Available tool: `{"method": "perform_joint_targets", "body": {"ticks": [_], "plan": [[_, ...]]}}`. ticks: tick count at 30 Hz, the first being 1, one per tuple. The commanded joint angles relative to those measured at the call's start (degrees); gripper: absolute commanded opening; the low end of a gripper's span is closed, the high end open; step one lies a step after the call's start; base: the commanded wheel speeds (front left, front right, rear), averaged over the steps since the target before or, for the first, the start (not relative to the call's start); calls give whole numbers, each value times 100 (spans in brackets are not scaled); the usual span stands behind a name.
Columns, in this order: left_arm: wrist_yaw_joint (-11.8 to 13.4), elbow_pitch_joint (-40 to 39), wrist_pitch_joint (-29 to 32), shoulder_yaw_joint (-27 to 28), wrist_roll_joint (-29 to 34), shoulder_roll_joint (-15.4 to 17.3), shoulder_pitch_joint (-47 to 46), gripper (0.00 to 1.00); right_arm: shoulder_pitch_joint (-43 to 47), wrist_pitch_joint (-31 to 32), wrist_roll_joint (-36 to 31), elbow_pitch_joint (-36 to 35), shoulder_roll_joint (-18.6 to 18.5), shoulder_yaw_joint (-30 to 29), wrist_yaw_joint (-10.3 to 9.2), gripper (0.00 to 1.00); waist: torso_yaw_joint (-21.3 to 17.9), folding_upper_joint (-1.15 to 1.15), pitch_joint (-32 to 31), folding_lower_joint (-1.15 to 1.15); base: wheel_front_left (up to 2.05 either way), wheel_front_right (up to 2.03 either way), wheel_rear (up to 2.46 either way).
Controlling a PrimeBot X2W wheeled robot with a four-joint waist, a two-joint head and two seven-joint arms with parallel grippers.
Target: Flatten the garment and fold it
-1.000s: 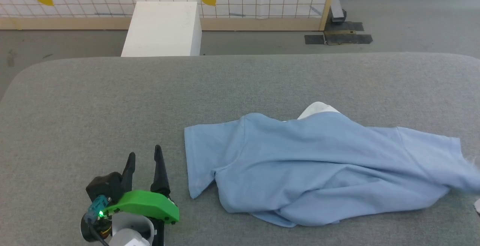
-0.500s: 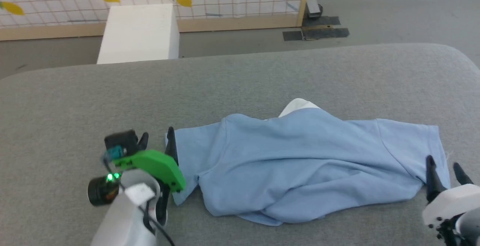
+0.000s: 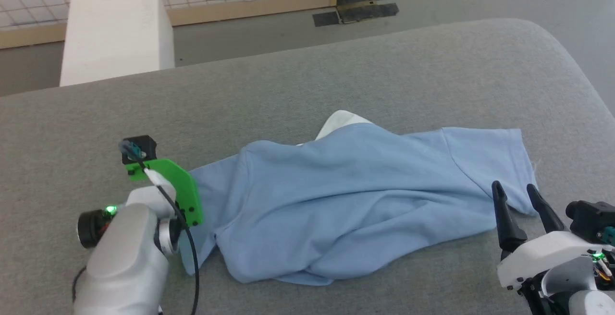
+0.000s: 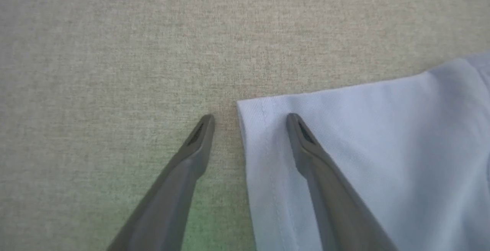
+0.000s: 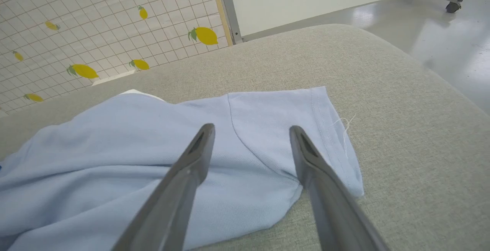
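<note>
Garment [image 3: 346, 199] crumpled on bench [image 3: 336, 75]. Left tool [image 4: 250, 116] gapes astride one sleeve hem, right tool [image 5: 251, 127] gapes over other sleeve, nothing held. Risk: shallow pinch slips off hem, fabric bunches.

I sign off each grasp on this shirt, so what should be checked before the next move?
1. Left gripper open: ok.
2. Its fingers straddle the left sleeve hem: ok, one over fabric, one over the pad.
3. Right gripper open: ok.
4. Right gripper lined up on the right sleeve: ok; not touching it yet.
5. Shirt flat: not ok, bunched at the middle.
6. White cloth clear of both grippers: ok, it peeks out at the far edge.
</note>
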Motion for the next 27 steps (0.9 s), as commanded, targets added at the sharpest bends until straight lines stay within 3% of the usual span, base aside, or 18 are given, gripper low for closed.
{"method": "perform_joint_targets", "body": {"ticks": [1, 6, 7, 8, 9, 14, 21, 27], "plan": [[-80, 91, 216, -42, -57, -9, -55, 100, 46, -63, 39, -1, -2, -2, -9, 100, -156, 0, 123, 0, 0, 0, 0], [-322, 128, 677, -92, -285, -106, 33, 100, 53, -116, 71, 61, -2, -33, -9, 100, -181, 0, 147, 0, 0, 0, 0], [-391, 126, 782, -117, -329, -124, 68, 60, 51, -123, 77, 77, -2, -31, -9, 100, -180, 0, 144, 0, 0, 0, 0], [-437, 113, 850, -140, -353, -132, 93, 45, 48, -126, 77, 90, -2, -29, -9, 100, -176, 0, 139, 0, 0, 0, 0], [-466, 86, 902, -166, -361, -131, 120, 0, 41, -128, 73, 103, -2, -31, -9, 100, -169, 0, 131, 0, 0, 0, 0], [-474, -170, 574, -171, -331, -79, 249, 0, -8, -121, 19, 124, -2, -55, -9, 100, -67, 0, 57, 0, 0, 0, 0], [-264, -698, -660, 172, -450, -145, 712, 0, -16, -171, -121, 53, -2, -199, -9, 100, 330, 0, -133, 0, 0, 0, 0], [-95, -1291, -1347, 536, -702, -210, 1513, 0, -74, -252, -394, 41, -2, -476, -9, 100, 756, 0, -298, 0, 0, 0, 0]]}}
